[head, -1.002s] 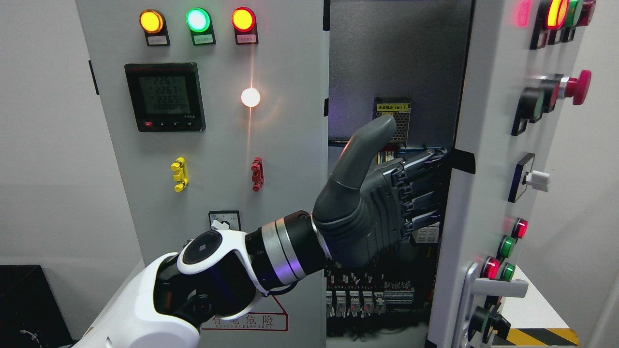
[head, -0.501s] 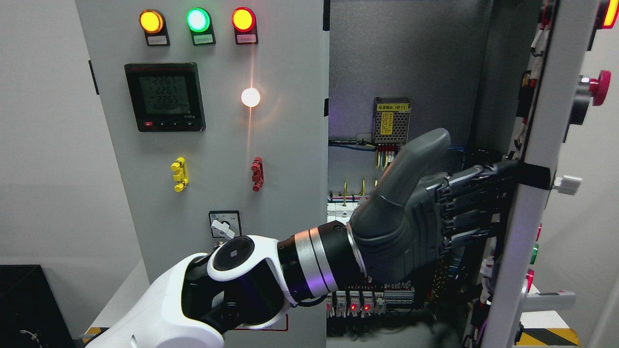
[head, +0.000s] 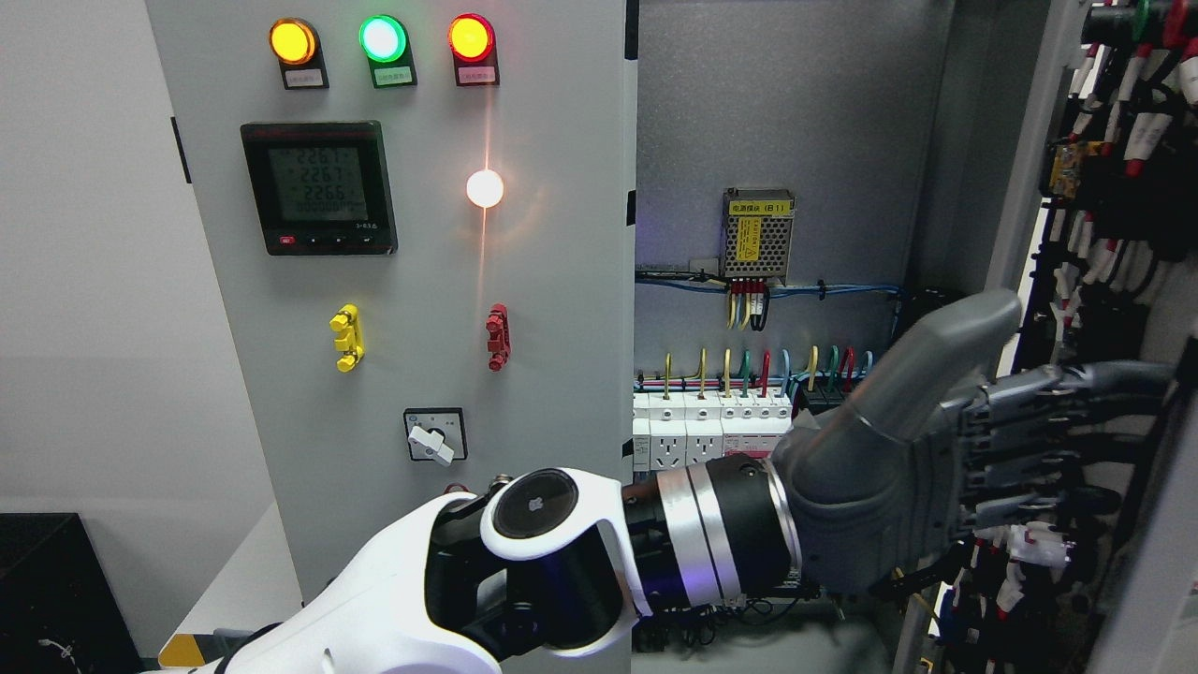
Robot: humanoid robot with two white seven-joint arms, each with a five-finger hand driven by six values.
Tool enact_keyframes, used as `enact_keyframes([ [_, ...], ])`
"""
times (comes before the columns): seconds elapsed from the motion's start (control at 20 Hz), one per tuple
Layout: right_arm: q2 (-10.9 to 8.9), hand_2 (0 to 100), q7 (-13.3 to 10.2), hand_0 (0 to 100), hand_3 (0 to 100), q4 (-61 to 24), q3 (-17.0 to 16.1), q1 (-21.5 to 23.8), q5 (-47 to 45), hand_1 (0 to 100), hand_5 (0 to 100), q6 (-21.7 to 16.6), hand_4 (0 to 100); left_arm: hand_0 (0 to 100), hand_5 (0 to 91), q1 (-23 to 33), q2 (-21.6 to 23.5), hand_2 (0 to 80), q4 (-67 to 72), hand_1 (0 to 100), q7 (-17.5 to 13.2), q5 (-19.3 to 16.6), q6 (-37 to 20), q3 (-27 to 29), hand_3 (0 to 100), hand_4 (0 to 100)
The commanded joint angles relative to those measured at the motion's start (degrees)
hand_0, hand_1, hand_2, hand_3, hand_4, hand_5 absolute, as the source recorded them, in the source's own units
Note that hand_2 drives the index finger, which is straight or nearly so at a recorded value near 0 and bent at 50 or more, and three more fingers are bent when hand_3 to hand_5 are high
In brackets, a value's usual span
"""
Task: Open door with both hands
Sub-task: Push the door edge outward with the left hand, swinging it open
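Left door (head: pixel 412 281): shut, filling the cabinet's left half; three lamps in a row along its top, a meter (head: pixel 318 187) under them, a single lamp (head: pixel 485 188) right of the meter.
Lower on left door: two small handles (head: pixel 347 337) side by side, a rotary switch (head: pixel 434 434) beneath.
Cabinet interior (head: pixel 777 122): exposed right of the left door; power supply (head: pixel 759 234) on the back wall, a row of breakers (head: pixel 711 426) below it.
Right door (head: pixel 1123 234): swung out at the picture's right edge, its wired inner face (wiring bundles top to bottom) towards the camera.
Left hand (head: pixel 945 468): in front of the interior, fingers (head: pixel 1076 384) reaching right against the right door's inner side.
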Motion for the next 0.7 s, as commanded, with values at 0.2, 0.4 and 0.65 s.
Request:
enact_keyframes([
  [0.2, 0.00, 0, 0.0, 19, 0, 0.0, 0.0, 0.0, 0.2, 0, 0, -0.1, 0, 0, 0.0, -1.9, -11.5, 0.0, 8.0, 0, 0.0, -2.3, 0.1, -2.4, 0, 0],
  [0.4, 0.00, 0, 0.0, 19, 0, 0.0, 0.0, -0.1, 0.2, 0, 0, 0.0, 0, 0, 0.0, -2.4, -13.8, 0.0, 10.6, 0, 0.0, -2.5, 0.1, -2.4, 0, 0],
  [0.65, 0.00, 0, 0.0, 19, 0, 0.0, 0.0, 0.0, 0.2, 0, 0, -0.1, 0, 0, 0.0, -2.5, -16.8, 0.0, 13.8, 0, 0.0, -3.2, 0.1, -3.6, 0, 0],
])
